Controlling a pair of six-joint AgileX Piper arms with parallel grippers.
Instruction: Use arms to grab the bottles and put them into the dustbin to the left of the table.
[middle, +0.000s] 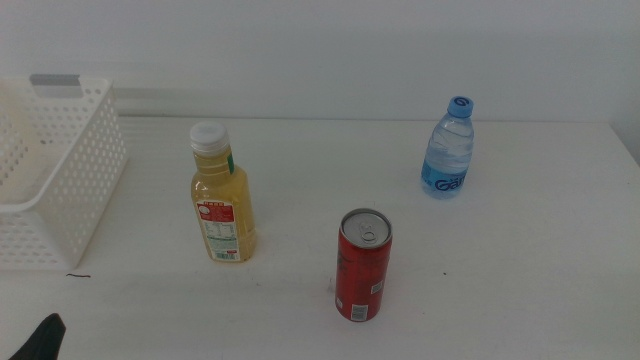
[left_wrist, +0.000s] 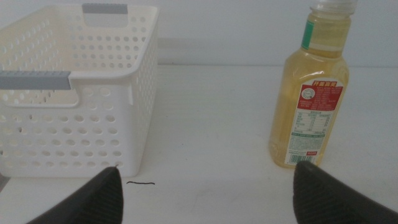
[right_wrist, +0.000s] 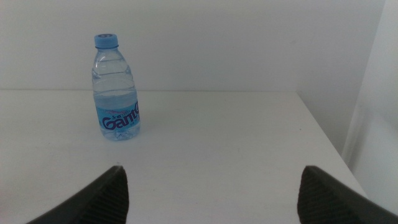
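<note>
Three containers stand upright on the white table (middle: 520, 280): a yellow juice bottle (middle: 222, 195) left of centre, a red soda can (middle: 363, 265) near the front middle, and a small clear water bottle (middle: 449, 150) at the back right. The white perforated dustbin (middle: 85, 170) sits at the left edge. Only a dark tip of my left gripper (middle: 45, 338) shows at the bottom left corner. In the left wrist view the left gripper (left_wrist: 208, 193) is open and empty, facing the dustbin (left_wrist: 93, 124) and the juice bottle (left_wrist: 311, 87). The right gripper (right_wrist: 211, 193) is open, well short of the water bottle (right_wrist: 115, 90).
A small dark scuff mark (middle: 78, 275) lies on the table in front of the dustbin. The table's right edge (right_wrist: 323, 134) runs well beyond the water bottle. A plain white wall stands behind the table.
</note>
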